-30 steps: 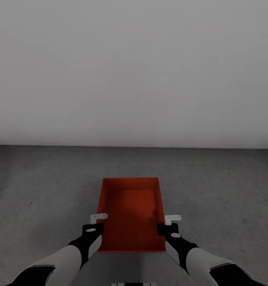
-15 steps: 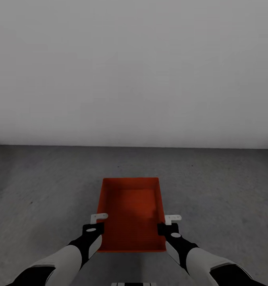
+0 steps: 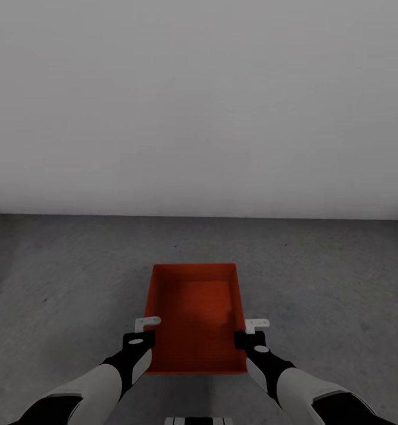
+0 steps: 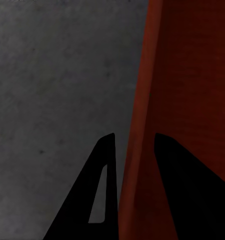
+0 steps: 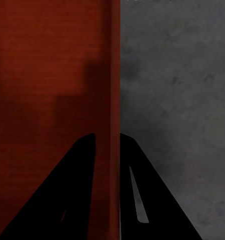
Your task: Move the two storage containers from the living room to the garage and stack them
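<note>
One orange-red open-top storage container lies straight ahead of me over the garage's dark grey concrete floor. My left gripper straddles its left long wall and my right gripper straddles its right long wall, both near the end closest to me. In the left wrist view the dark fingers sit on either side of the red wall, open around it. In the right wrist view the gripper stands open around the thin red wall the same way. I cannot tell whether the container touches the floor.
A plain pale grey wall stands ahead, meeting the floor a little beyond the container. Bare mottled concrete spreads to both sides, seen beside the container in the left wrist view and in the right wrist view.
</note>
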